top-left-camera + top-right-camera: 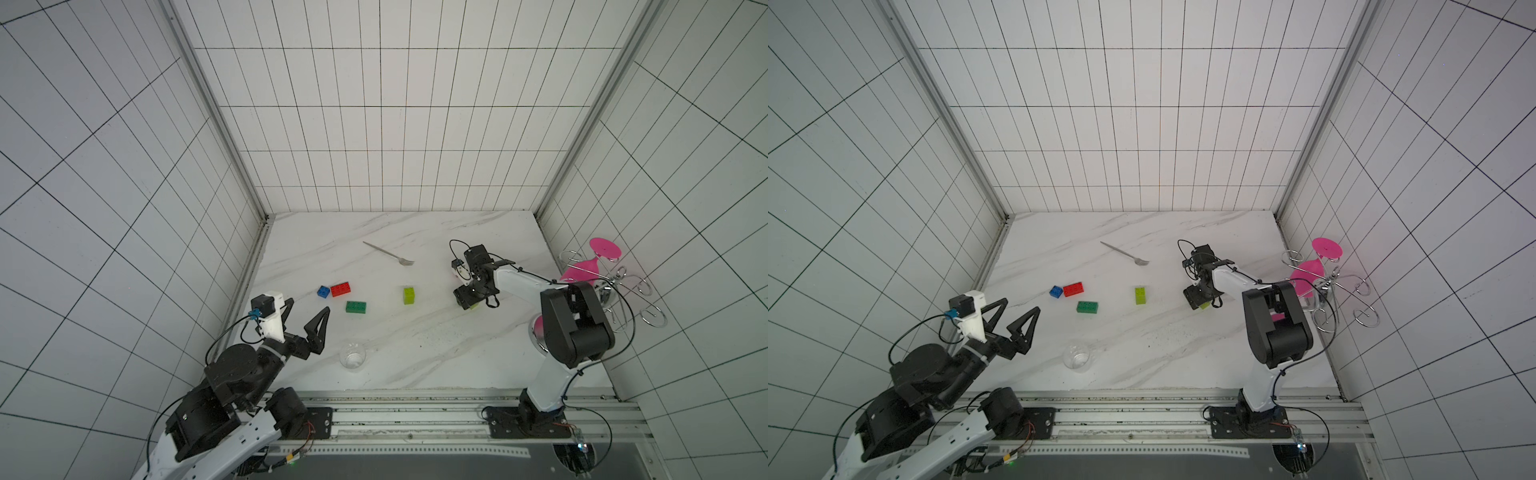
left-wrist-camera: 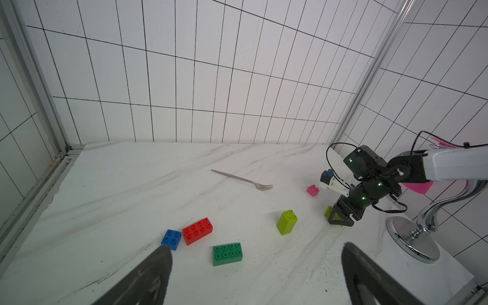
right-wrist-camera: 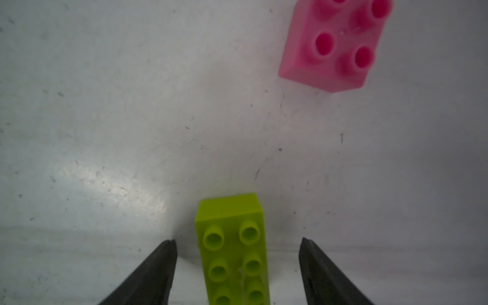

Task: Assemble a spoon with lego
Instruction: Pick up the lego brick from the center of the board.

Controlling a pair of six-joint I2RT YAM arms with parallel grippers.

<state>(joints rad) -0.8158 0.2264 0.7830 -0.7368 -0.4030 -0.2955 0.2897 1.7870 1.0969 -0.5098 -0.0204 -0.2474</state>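
Note:
The lego lie loose on the white marble table; no spoon is in view. A blue brick [image 1: 323,291], a red brick [image 1: 340,289] and a dark green brick [image 1: 355,306] sit left of centre. A lime brick [image 1: 408,295] stands on end in the middle. My right gripper [image 3: 237,240] is open and straddles a second lime brick [image 3: 233,250] lying studs up, with a gap on each side. A pink brick [image 3: 335,47] lies just beyond it. My left gripper [image 1: 308,306] hovers wide open and empty high above the table.
A silver fork [image 1: 388,254] lies toward the back. A clear glass [image 1: 353,355] stands near the front edge by the left arm. A chrome rack with pink glasses [image 1: 598,270] stands at the right wall. Tiled walls close in three sides.

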